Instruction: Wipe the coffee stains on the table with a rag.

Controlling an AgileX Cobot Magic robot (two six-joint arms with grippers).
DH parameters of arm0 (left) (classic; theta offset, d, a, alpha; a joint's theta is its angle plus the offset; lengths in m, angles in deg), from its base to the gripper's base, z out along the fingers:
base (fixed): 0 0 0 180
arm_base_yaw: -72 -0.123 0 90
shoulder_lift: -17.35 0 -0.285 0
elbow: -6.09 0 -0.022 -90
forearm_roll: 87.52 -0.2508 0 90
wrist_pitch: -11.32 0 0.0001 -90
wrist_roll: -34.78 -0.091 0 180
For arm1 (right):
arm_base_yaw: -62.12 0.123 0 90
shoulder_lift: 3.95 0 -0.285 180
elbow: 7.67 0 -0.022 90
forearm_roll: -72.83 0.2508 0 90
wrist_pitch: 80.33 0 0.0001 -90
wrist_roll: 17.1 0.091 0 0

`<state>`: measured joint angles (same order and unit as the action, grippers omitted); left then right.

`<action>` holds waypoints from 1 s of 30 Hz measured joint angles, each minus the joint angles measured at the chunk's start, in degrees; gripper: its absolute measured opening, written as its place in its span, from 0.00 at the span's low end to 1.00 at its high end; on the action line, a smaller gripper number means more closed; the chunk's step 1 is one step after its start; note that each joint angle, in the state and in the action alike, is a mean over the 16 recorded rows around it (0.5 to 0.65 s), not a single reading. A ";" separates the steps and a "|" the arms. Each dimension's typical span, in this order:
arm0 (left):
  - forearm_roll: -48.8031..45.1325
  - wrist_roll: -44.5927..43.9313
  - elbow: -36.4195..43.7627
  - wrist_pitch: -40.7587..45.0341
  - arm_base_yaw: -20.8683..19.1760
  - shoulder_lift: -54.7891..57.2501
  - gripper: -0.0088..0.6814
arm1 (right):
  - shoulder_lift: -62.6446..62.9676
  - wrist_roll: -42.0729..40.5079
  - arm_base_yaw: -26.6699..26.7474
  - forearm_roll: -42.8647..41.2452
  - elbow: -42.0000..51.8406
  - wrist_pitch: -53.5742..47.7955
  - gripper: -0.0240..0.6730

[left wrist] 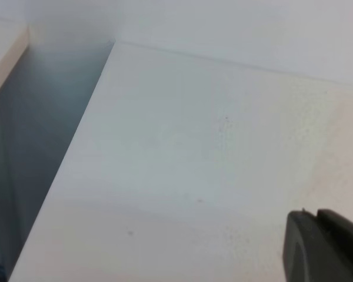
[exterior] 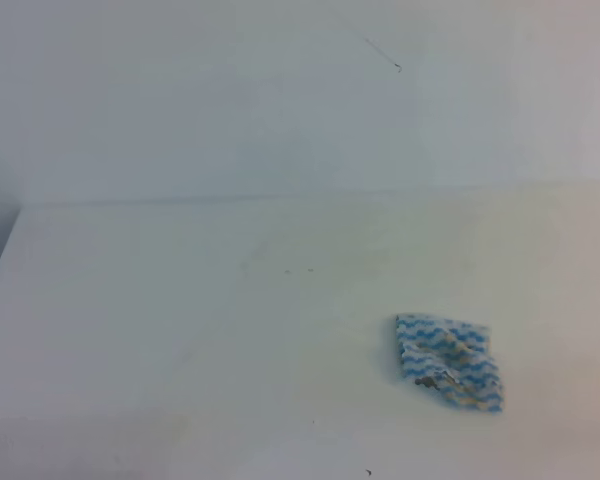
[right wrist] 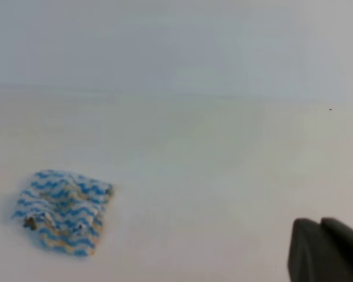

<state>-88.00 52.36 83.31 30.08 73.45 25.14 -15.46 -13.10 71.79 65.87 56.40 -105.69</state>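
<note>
Right gripper [right wrist: 326,249], jaws closed and empty, sits lower right; rag [right wrist: 63,210] lies lower left on table [right wrist: 223,164] (dark spot visible on rag). Open wide, grip 1 raised fold.

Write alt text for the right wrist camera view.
A crumpled blue-and-white striped rag lies alone at lower left on a plain white table. The dark tip of the right gripper shows at the lower right corner, well away from the rag.

Left end effector [left wrist: 326,247], right end effector [right wrist: 326,249] cut off at frame corners; left jaw state perhaps unreadable.
</note>
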 joint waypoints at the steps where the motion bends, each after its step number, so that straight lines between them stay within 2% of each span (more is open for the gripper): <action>1: 0.00 0.00 0.00 0.00 0.00 0.00 0.01 | 0.52 0.00 -0.67 -0.03 1.05 1.15 0.03; 14: 0.00 -0.01 0.00 0.00 0.00 0.00 0.01 | 4.36 0.00 -3.37 1.45 13.33 10.01 0.03; 30: 0.00 -0.08 0.00 0.00 0.00 0.00 0.01 | 4.39 0.00 -7.85 3.75 14.55 9.35 0.03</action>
<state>-88.00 52.27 83.31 30.08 73.45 25.14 -11.08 -13.10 63.94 69.62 70.95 -96.34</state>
